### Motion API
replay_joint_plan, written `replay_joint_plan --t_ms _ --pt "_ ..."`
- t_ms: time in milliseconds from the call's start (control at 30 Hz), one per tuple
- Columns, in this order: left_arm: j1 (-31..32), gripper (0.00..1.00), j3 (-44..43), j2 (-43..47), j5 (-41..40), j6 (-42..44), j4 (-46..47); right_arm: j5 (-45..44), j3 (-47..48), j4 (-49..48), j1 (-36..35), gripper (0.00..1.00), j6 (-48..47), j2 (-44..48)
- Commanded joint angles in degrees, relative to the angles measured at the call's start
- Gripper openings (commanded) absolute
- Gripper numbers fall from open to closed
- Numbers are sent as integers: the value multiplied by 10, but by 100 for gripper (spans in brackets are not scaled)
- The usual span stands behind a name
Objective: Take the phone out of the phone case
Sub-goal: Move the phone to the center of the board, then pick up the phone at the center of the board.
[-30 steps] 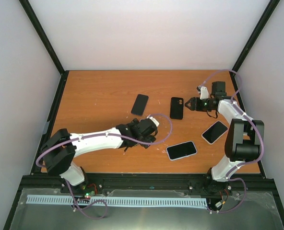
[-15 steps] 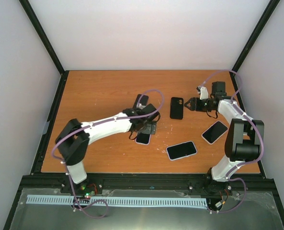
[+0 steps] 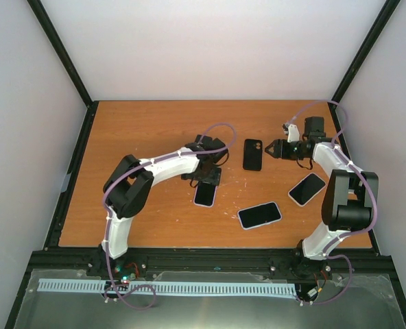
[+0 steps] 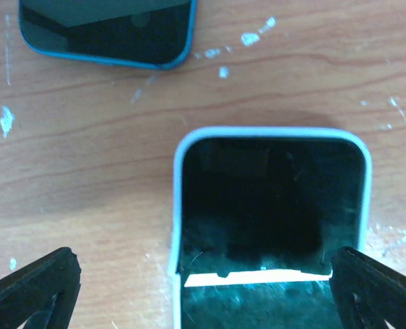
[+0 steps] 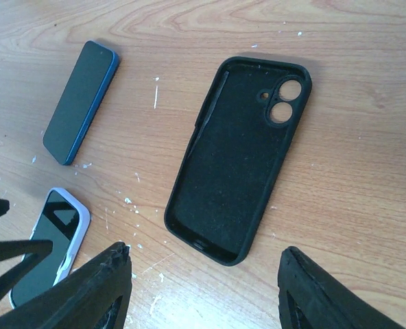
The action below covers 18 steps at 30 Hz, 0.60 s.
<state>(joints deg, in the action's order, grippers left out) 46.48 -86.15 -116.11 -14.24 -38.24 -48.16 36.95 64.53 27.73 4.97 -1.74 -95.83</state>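
Wide open, the left gripper [image 4: 203, 274] is hovering over the phone [image 4: 271, 192] still in its case [image 4: 177, 205], the right gripper [image 5: 204, 252] waiting.

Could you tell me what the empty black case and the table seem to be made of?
Black case: likely soft rubbery plastic, matte, with a fuzzy-looking lining inside. Table: wood or wood-look laminate, grain visible, smooth with white scuffs.

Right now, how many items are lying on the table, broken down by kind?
Light-rimmed phones: 3
Blue phone: 1
Empty black phone case: 1
Total: 5
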Motion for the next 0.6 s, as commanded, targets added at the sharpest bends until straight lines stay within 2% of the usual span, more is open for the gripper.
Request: replay_joint_plan --t_ms 0,200,567 --pt "-26 100 -14 -6 47 54 27 10 9 6 7 58 -8 -7" --pt "-30 100 -13 -15 81 93 54 13 11 8 7 59 -9 -16" --pt "-30 99 -40 -68 94 122 46 13 13 10 7 61 -10 -14"
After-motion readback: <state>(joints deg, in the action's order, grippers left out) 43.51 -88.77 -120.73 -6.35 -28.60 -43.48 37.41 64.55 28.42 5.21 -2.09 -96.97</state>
